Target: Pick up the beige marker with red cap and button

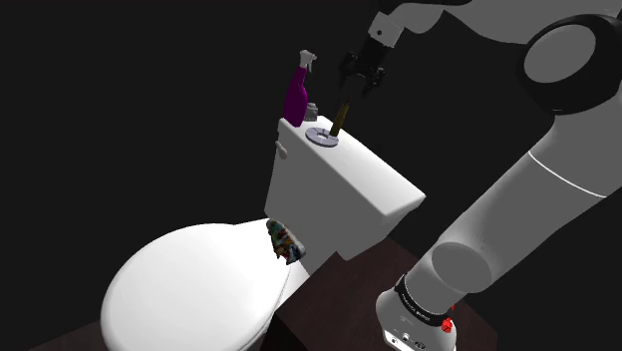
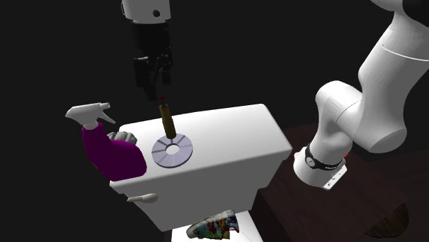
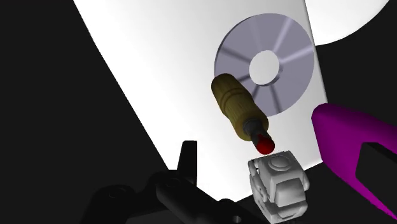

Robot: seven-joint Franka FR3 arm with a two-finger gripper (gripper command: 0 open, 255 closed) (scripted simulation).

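Observation:
The marker (image 1: pixel 341 119) has a brownish-beige barrel and a red end. It stands nearly upright, slightly tilted, on the white toilet tank lid (image 1: pixel 344 179), touching the edge of a flat grey disc (image 1: pixel 324 136). My black gripper (image 1: pixel 361 88) hangs just above the marker's top, open, with nothing between its fingers. In the second exterior view the gripper (image 2: pixel 156 89) is a short gap above the marker (image 2: pixel 167 120). In the wrist view the marker (image 3: pixel 238 108) points its red end (image 3: pixel 264 145) toward the gripper (image 3: pixel 280 159).
A purple spray bottle (image 2: pixel 110 155) with a white trigger and a small grey blocky object (image 2: pixel 124 137) stand at one end of the tank lid (image 2: pixel 227 141). A colourful packet (image 1: pixel 284 241) lies where the closed toilet seat (image 1: pixel 189 289) meets the tank. A black area surrounds the toilet.

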